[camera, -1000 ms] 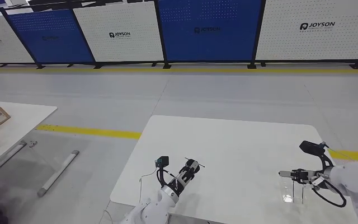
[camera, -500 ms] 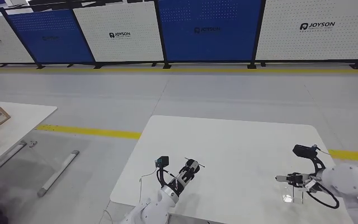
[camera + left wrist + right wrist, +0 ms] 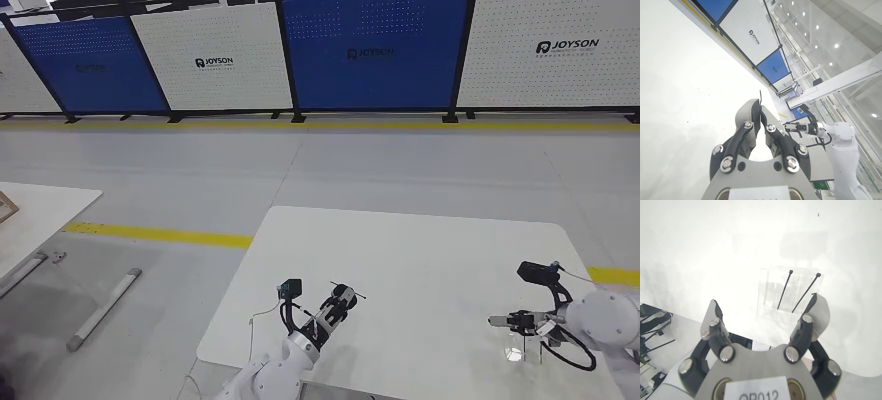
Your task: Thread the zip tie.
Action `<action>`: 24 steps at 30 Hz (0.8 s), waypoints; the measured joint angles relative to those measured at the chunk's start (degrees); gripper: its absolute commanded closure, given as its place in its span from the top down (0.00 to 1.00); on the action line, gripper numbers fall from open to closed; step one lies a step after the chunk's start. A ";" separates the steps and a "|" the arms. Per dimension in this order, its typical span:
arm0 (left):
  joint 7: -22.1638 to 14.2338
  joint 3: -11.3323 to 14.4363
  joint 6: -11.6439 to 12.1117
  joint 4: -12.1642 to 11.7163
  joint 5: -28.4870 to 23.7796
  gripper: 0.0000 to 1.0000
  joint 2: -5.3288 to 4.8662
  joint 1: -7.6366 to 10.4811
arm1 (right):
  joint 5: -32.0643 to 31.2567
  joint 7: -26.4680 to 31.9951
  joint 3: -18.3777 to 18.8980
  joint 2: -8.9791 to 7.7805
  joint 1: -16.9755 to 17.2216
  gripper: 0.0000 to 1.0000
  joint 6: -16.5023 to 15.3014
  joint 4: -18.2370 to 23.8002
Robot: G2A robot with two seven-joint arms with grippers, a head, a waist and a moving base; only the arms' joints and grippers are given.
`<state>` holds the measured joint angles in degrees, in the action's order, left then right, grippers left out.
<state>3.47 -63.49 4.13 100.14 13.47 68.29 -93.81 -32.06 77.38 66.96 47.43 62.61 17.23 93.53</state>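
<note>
White desk [image 3: 420, 260] carries a clear holder [image 3: 762, 291] with two ties [image 3: 785, 289] just ahead of the wide-open, empty right fingers [image 3: 819, 308]. The left fingers [image 3: 755, 113] pinch one zip tie [image 3: 760, 97], and threading looks unstarted.

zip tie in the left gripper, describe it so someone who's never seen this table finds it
On the white table, find the left gripper near the robot-side edge. A thin black zip tie is pinched between its shut fingers, its end poking past the tips. Unlike the two other zip ties, which stand in a clear holder by the right gripper, it is held.
</note>
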 measured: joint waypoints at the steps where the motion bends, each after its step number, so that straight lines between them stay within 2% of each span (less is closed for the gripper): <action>1: 0.00 0.00 0.00 0.00 0.00 0.00 0.00 0.00 | 0.35 0.00 0.41 -0.05 0.07 1.00 -0.01 0.01; 3: 0.00 0.00 0.00 0.00 0.00 0.00 0.00 0.00 | 1.03 0.87 1.31 -0.21 0.16 1.00 -0.19 0.61; 6: 0.00 0.00 0.00 0.00 0.00 0.00 0.00 0.00 | 3.73 2.34 3.97 -0.88 1.73 1.00 -3.20 3.25; 8: 0.00 0.00 0.00 0.00 0.00 0.00 0.00 0.00 | 4.22 2.31 4.81 -1.16 2.46 1.00 -3.83 4.10; 19: 0.00 0.00 0.00 0.00 0.00 0.00 0.00 0.00 | 4.15 2.25 4.77 -1.15 2.45 1.00 -3.75 4.05; 24: 0.00 0.00 0.00 0.00 0.00 0.00 0.00 0.00 | 4.53 1.81 5.66 -1.32 2.64 1.00 -5.23 3.56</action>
<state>3.47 -63.49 4.13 100.14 13.47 68.29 -93.81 -27.53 79.19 72.62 46.11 65.25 12.00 97.09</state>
